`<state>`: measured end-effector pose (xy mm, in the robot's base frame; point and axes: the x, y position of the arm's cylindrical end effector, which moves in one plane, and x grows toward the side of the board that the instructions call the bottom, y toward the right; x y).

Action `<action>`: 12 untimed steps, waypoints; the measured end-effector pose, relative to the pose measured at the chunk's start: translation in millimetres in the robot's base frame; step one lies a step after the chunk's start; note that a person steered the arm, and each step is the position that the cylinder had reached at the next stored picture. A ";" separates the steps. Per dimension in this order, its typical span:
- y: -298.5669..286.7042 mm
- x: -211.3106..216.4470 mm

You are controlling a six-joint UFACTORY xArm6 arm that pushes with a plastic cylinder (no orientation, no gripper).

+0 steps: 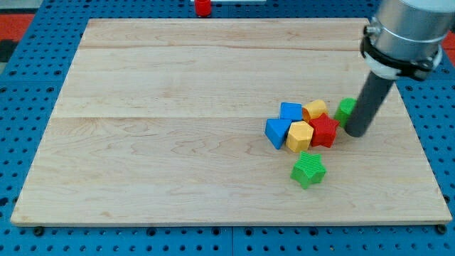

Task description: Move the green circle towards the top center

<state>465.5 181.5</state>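
The green circle (345, 109) lies at the right of the wooden board (178, 142), partly hidden behind my rod. My tip (355, 132) rests on the board just right of and below the green circle, touching or nearly touching it. Left of it sits a tight cluster: a blue block (291, 112), a yellow block (315, 109), a red star-like block (325, 131), a yellow hexagon-like block (299, 136) and a blue triangle-like block (276, 131). A green star (308, 169) lies apart, below the cluster.
A small red object (203, 8) stands beyond the board's top edge, near the middle. The board lies on a blue perforated table (28, 107). The arm's grey body (405, 32) hangs over the board's upper right corner.
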 end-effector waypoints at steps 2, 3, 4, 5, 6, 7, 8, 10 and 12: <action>38.0 -71.2; 36.6 -85.7; 28.7 -100.6; 9.2 -115.2; -35.1 -123.3; -52.2 -133.1; -77.9 -134.6; -195.1 -182.9; -243.3 -256.0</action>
<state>209.6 -61.8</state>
